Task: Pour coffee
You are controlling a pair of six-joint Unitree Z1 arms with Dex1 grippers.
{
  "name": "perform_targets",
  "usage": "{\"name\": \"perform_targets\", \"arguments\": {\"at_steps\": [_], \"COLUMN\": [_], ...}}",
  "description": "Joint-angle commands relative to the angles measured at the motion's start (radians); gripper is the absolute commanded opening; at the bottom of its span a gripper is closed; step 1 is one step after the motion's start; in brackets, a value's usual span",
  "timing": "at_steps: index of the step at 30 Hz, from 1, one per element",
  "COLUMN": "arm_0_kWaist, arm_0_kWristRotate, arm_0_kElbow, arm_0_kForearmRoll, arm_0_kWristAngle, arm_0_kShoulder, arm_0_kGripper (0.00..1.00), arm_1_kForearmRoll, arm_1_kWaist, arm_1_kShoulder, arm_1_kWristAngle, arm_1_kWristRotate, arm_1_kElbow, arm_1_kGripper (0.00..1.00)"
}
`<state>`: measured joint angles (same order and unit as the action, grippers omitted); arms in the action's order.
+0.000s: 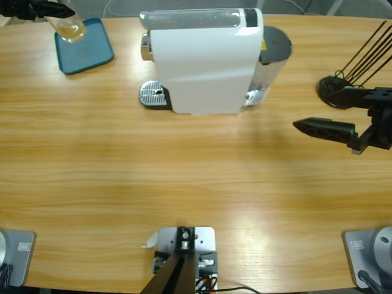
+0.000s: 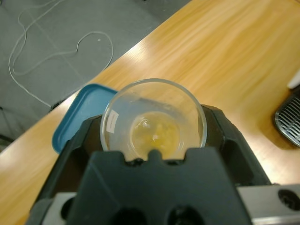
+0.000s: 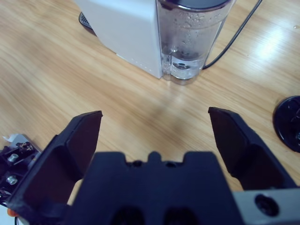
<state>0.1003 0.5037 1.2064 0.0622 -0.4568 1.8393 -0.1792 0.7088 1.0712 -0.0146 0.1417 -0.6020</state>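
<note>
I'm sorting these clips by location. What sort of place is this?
Probably a robotics lab bench, not a kitchen: a long wooden table holds a white coffee machine and a blue tray, and loose cable trails over a grey floor.

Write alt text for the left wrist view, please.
Looking down along the left gripper, shut on a clear glass holding a shallow layer of pale amber coffee. Under the glass lies a teal tray at the edge of the wooden table, with grey floor and a loose white cable beyond.
</note>
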Motion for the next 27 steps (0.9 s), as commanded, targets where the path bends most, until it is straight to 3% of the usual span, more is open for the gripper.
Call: {"name": "perform_targets", "arguments": {"at_steps": [1,12,24,27], "arm_0_kWaist": [-0.085,-0.05,-0.04,-0.04], "arm_0_kWristRotate": [-0.127,-0.198,-0.206,-0.206], "arm_0_kElbow": [0.082,0.163,0.182,0.213], "arm_0_kForearmRoll": [-0.086,-0.091,-0.09,-0.025], "arm_0_kWristAngle": [0.056,0.12,0.144,0.143], "arm_0_kShoulder": [0.21,0.34,0.358,0.368], "arm_0_kGripper": [0.0,0.0,0.0,0.0], "arm_1_kForearmRoll": [0.007,-0.001,-0.041,-0.042], "arm_1_kWaist": [0.009,0.009,0.009,0.009], "arm_1_kShoulder": [0.041,0.055,0.007,0.006], "arm_1_kWristAngle": [-0.021,-0.019,-0.019,-0.019], "arm_1_kWristRotate": [0.004,0.004,0.004,0.004], "arm_1_kElbow": [0.037,0.031,0.016,0.016], "arm_1_kGripper": [1.0,1.0,1.0,1.0]}}
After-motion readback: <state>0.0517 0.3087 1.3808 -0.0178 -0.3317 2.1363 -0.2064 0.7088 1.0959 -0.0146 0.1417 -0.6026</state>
